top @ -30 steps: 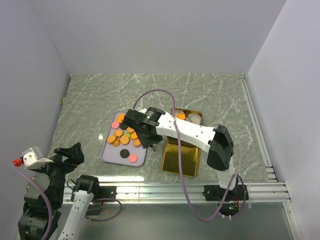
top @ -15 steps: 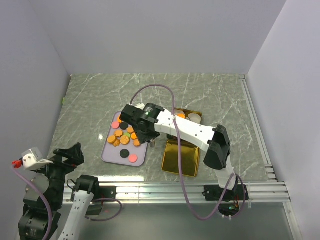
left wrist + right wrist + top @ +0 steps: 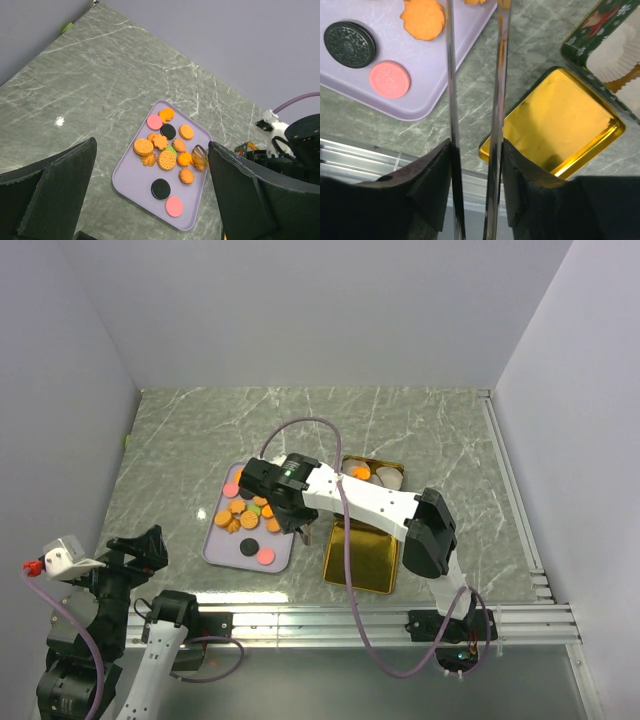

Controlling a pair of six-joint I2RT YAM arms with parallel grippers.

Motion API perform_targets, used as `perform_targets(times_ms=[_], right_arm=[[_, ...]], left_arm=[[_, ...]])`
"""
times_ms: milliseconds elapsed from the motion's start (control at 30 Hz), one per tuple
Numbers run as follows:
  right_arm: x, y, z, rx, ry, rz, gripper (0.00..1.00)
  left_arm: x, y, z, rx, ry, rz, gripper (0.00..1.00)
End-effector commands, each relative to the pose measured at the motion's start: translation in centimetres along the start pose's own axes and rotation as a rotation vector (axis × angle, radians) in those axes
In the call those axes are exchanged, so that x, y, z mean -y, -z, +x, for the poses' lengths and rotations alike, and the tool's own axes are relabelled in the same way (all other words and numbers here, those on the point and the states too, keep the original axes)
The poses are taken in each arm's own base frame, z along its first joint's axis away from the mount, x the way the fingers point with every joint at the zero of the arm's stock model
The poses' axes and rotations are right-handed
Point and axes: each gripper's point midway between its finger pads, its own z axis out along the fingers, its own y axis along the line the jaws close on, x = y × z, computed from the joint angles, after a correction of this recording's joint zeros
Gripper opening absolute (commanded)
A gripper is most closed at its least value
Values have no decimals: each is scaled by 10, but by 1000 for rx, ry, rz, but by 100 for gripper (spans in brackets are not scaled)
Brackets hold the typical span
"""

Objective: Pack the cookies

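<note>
Several cookies [image 3: 246, 514], mostly orange with a few pink, black and one green, lie on a lavender tray [image 3: 222, 552]. They also show in the left wrist view [image 3: 166, 160]. My right gripper [image 3: 283, 502] hovers over the tray's right side, shut on metal tongs [image 3: 451, 75]. The tong tips [image 3: 199, 151] touch an orange cookie [image 3: 200, 161] by the tray's right rim; I cannot tell if it is pinched. My left gripper [image 3: 135, 545] is open and empty at the near left, off the table.
An open tin [image 3: 388, 468] holding white paper cups [image 3: 615, 55] stands right of the tray. Its gold lid [image 3: 362, 555] lies in front of it. A metal rail [image 3: 380, 615] runs along the table's near edge.
My right arm has shifted slightly left, bringing the tongs further over the tray's cookies. The left arm has barely moved.
</note>
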Motion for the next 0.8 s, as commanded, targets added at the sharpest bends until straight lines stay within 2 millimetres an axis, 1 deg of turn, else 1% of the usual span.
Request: perform_targets(times_ms=[0,167,300,467,500,533,567,633,767], right_arm=[[-4,0,2,13,-4,-19,46],[-7,-4,6,-1,-7,-33,37],[-7,0,4,7,-11,-38,35],[-6,9,-2,24,-18,-44,35],[-8,14,-7,39,-17,-51,35],[-5,16,-7,37,-15,-41,35],[-6,21,-13,55,-17,-48,35],[-4,25,-15,56,-12,-41,35],[-2,40,-26,89,-29,-55,35]], left_arm=[[5,1,-7,30,-8,32,100],[5,1,-6,26,-9,32,99],[6,1,-6,28,-10,38,99],[7,-1,-5,21,-16,39,99],[7,0,-5,23,-14,41,100],[7,0,-5,24,-13,39,99],[6,1,-5,26,-12,41,99],[6,1,-5,27,-12,45,99],[8,2,-5,28,-15,54,99]])
